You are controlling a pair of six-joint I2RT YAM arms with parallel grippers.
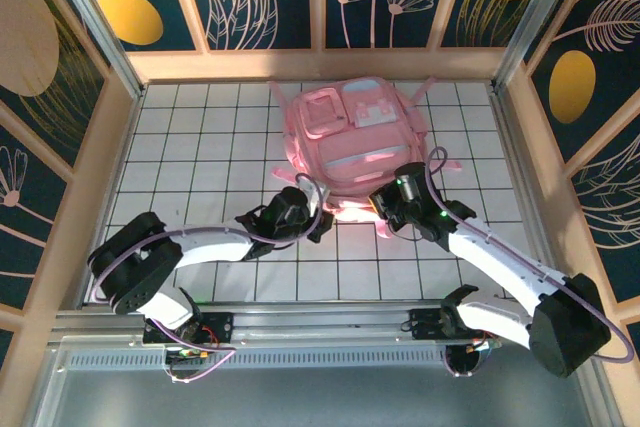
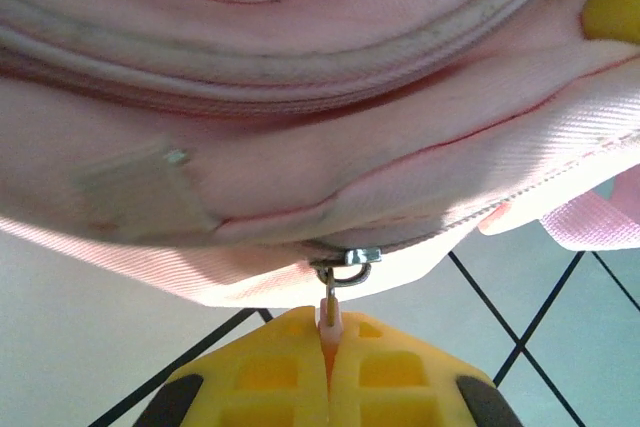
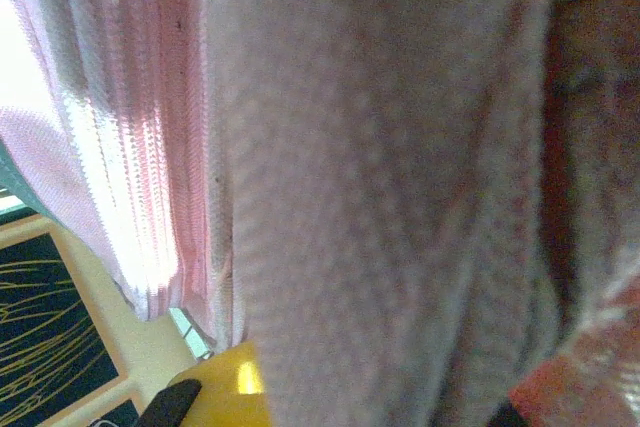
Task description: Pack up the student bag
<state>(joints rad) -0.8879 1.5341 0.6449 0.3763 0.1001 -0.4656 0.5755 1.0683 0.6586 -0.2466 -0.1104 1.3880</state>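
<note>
The student bag [image 1: 350, 137], a large soft pink backpack with pale front patches, lies at the back middle of the tiled table. My left gripper [image 1: 318, 221] is at the bag's near edge. In the left wrist view its yellow fingers [image 2: 270, 367] are shut on the small pink pull tab [image 2: 329, 312] hanging from a metal zip slider [image 2: 350, 257]. My right gripper [image 1: 386, 215] is at the same edge, just to the right. In the right wrist view pink bag fabric [image 3: 380, 177] drapes over the jaws, leaving one yellow finger [image 3: 225, 392] showing; it is shut on that fabric.
White tiled tabletop [image 1: 200, 157] extends to the left and right of the bag. Wooden-framed walls with dark floral panels [image 1: 60, 97] enclose three sides. A metal rail [image 1: 320, 332] with the arm bases runs along the near edge. A pink strap [image 2: 600, 222] trails at the bag's right.
</note>
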